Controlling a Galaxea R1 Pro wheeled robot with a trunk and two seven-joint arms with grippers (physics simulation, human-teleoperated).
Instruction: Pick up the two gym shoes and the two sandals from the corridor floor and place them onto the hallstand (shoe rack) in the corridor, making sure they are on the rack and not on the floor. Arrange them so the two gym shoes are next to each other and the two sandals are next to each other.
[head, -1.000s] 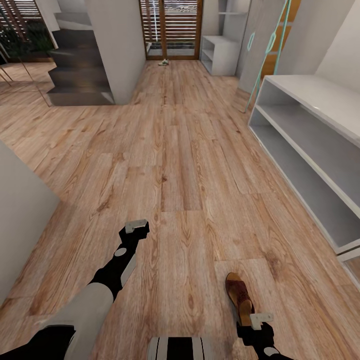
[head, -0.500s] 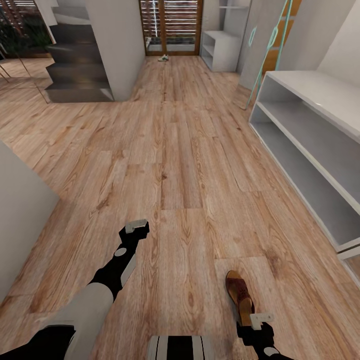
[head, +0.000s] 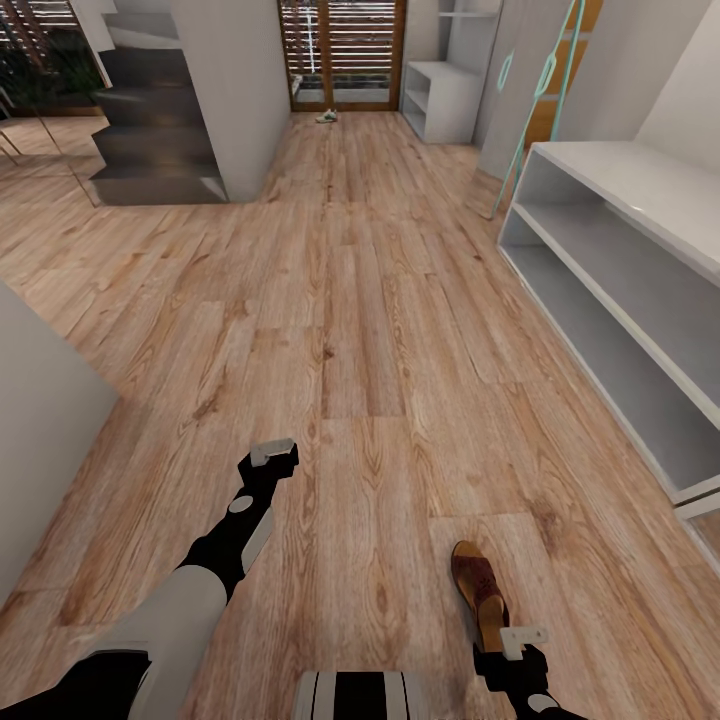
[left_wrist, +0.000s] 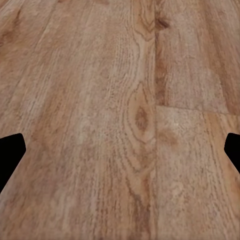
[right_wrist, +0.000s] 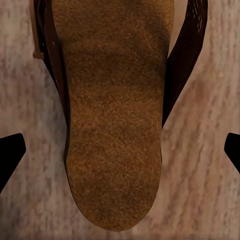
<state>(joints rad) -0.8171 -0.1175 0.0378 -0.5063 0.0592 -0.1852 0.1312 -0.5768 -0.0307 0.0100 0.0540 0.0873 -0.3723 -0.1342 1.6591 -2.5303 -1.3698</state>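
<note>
One brown sandal (head: 478, 590) lies on the wood-plank corridor floor (head: 360, 330) close in front of me, toe pointing away. My right gripper (head: 520, 642) hovers just over its heel end. In the right wrist view the sandal's insole (right_wrist: 115, 115) lies between the wide-apart fingertips (right_wrist: 10, 155), so the gripper is open. My left gripper (head: 272, 455) hangs open over bare floor (left_wrist: 125, 100). A white gym shoe (head: 326, 117) sits far off by the slatted door. The white-grey hallstand (head: 600, 250) stands along the right wall with nothing in its compartments.
A narrower white shelf unit (head: 440, 100) stands at the far end near the slatted door (head: 340, 50). Dark stairs (head: 150, 140) and a grey wall block (head: 235, 90) are at the left. A teal frame (head: 540, 90) leans by the hallstand. A grey wall corner (head: 40, 420) is close at my left.
The whole head view shifted slightly at first, so the camera moved a little; since then it is still. Both arms and the sandal keep their places.
</note>
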